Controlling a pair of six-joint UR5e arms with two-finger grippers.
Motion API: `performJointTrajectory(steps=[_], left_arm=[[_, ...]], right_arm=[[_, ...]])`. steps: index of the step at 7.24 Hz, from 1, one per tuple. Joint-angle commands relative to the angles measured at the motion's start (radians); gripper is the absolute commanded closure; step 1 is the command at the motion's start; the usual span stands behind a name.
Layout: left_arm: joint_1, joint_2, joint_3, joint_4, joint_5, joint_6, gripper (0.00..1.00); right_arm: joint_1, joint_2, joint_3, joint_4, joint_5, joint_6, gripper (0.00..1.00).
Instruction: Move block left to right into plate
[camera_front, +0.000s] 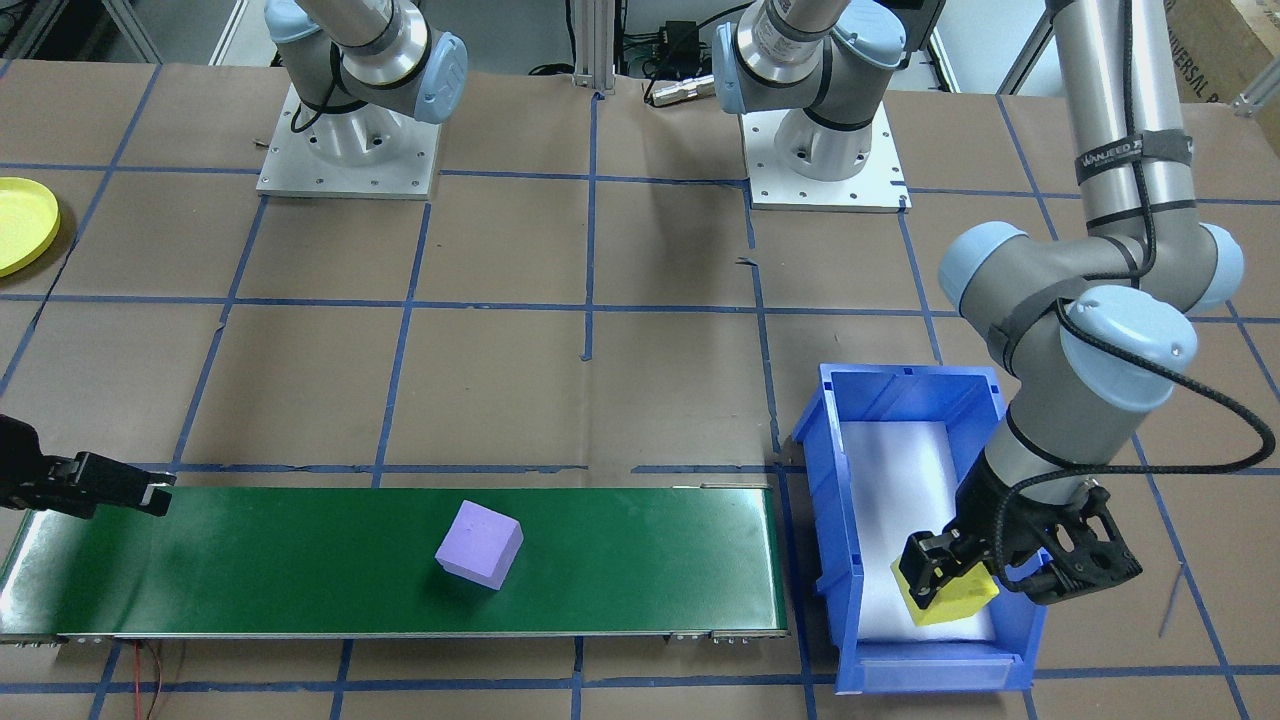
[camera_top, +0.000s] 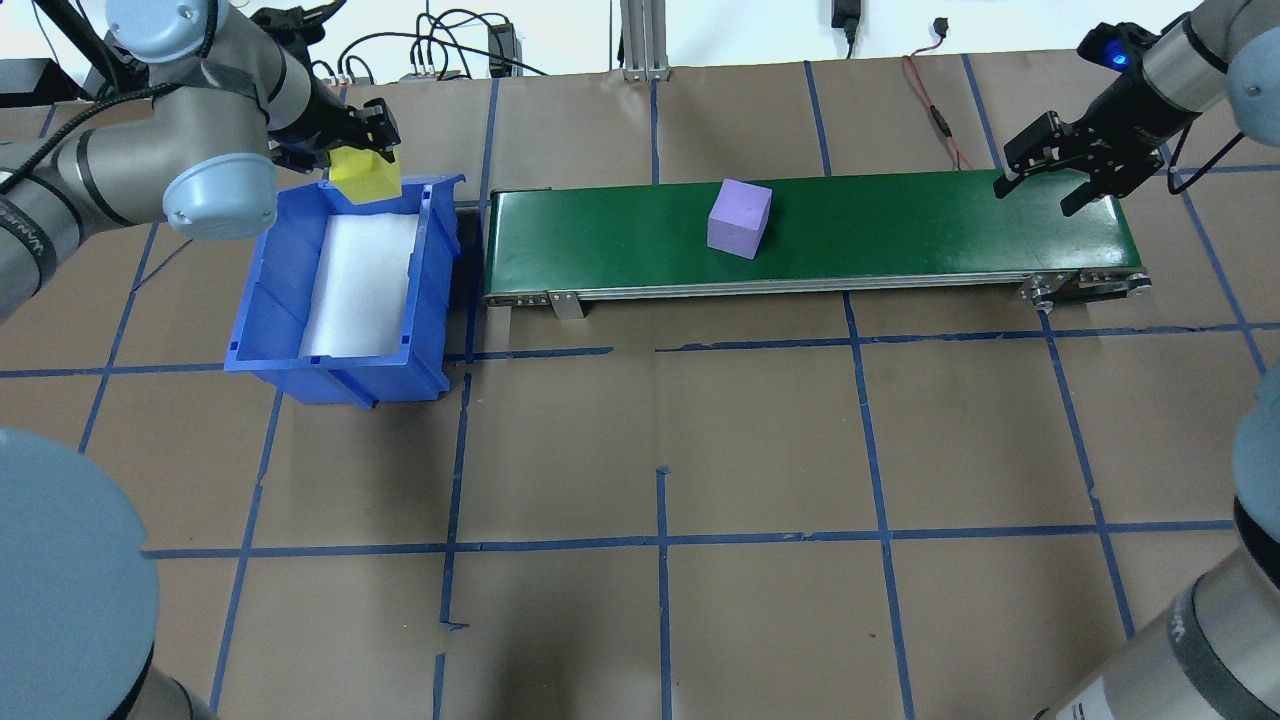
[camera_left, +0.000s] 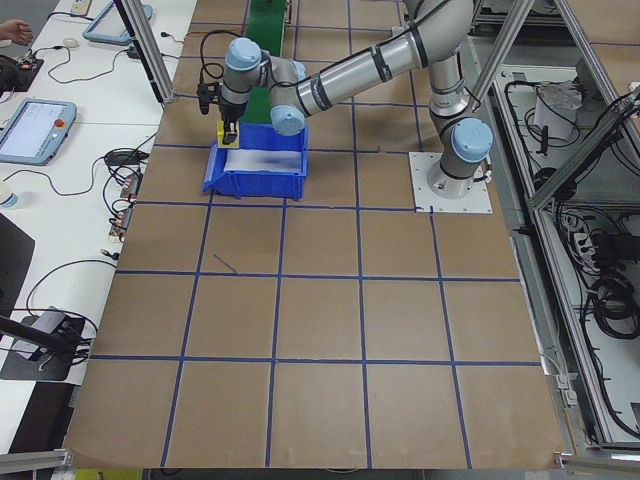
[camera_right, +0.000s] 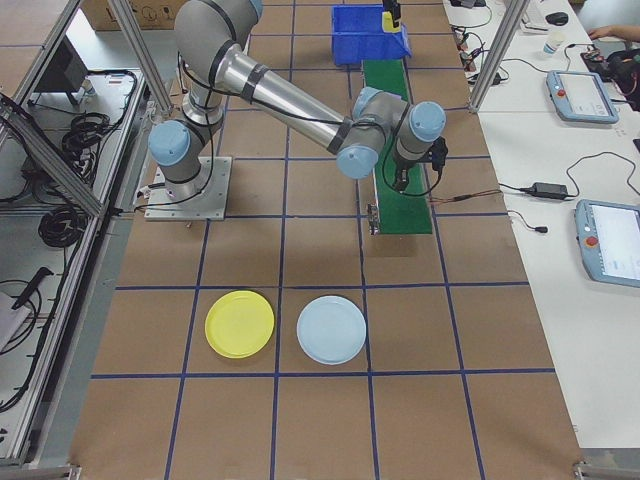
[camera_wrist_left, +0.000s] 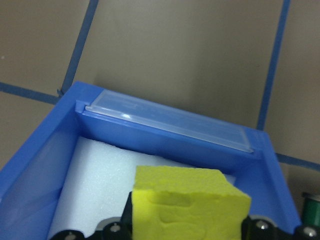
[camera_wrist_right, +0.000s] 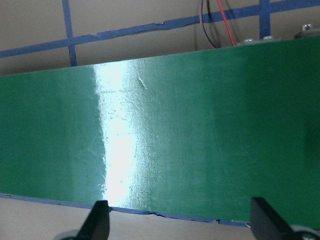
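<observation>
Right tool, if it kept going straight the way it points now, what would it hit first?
Most likely the green conveyor belt: the right tool, open and empty, points down at bare belt. The purple block sits well aside.

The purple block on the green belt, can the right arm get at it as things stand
Probably yes. The right gripper hangs open and empty over the belt's end, and the purple block sits alone mid-belt with nothing between them. The left gripper is occupied at the blue bin.

Left gripper (camera_front: 990, 585) jaws clamped (right gripper (camera_top: 1045, 190) jaws spread).
</observation>
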Motion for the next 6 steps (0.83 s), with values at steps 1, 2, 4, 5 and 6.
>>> performJointTrajectory(steps=[1,2,4,5,6], left_arm=[[-0.031,0.031,0.004,0.0,-0.001,-0.001,0.86],[-0.036,0.022,-0.016,0.003,0.001,0.005,0.86],[-0.07,0.027,0.006,0.01,0.002,0.01,0.86],[-0.074,0.028,0.004,0.009,0.002,0.007,0.86],[-0.088,0.019,-0.011,0.007,0.002,0.0,0.86]], right_arm=[[-0.001,0.001,0.0,0.0,-0.002,0.072,0.0],[-0.001,0.001,0.003,0.0,-0.002,0.08,0.0],[-0.001,-0.001,0.008,-0.028,-0.003,0.074,0.0],[-0.001,-0.001,0.014,-0.033,-0.002,0.073,0.0],[-0.001,-0.001,0.014,-0.033,-0.002,0.073,0.0]])
